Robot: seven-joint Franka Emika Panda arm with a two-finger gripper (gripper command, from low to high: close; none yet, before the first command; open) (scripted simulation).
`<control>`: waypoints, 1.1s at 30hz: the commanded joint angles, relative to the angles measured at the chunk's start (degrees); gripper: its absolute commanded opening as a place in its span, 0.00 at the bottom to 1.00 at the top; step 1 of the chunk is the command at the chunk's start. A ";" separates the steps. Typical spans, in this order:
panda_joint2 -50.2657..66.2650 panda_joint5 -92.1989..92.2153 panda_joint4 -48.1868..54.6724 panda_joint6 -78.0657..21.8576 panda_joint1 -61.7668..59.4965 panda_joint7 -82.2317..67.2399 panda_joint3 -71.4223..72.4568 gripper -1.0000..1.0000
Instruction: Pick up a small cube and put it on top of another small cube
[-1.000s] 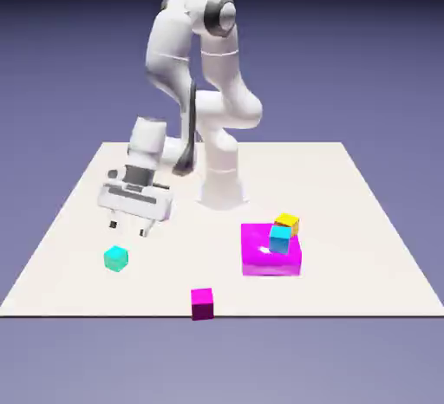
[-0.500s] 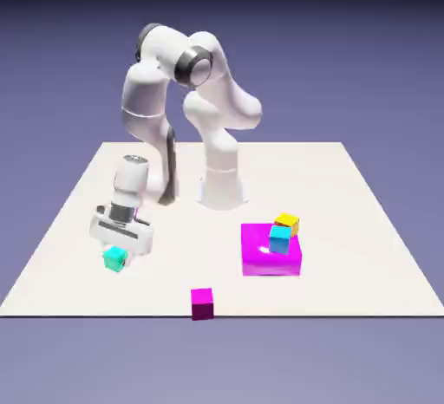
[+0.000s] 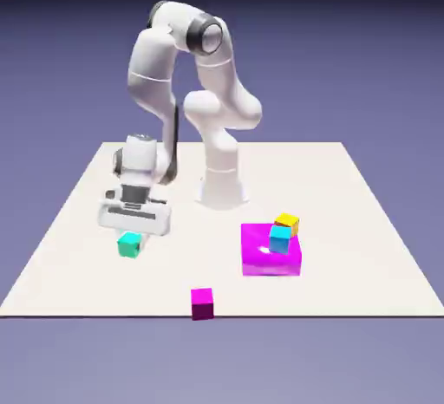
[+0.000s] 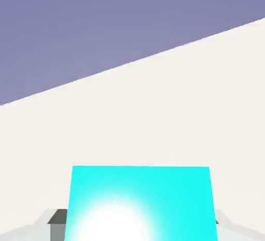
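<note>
Jaws are closed on the teal cube, one finger on either side, with the grip looking square from where I stand. What matters now is where the dark magenta cube lies: towards four o'clock from the held one in the exterior view, right by the bench edge. I'd carry the teal cube that way, high enough to clear its mate, keeping short of the big magenta block around three o'clock.
</note>
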 commanded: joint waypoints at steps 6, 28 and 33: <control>0.77 -14.91 6.30 -0.07 0.53 12.26 4.94 0.00; 3.56 -68.89 29.06 -0.18 2.44 56.68 22.78 0.00; 11.85 -66.54 32.23 -5.69 -1.74 52.65 28.28 0.00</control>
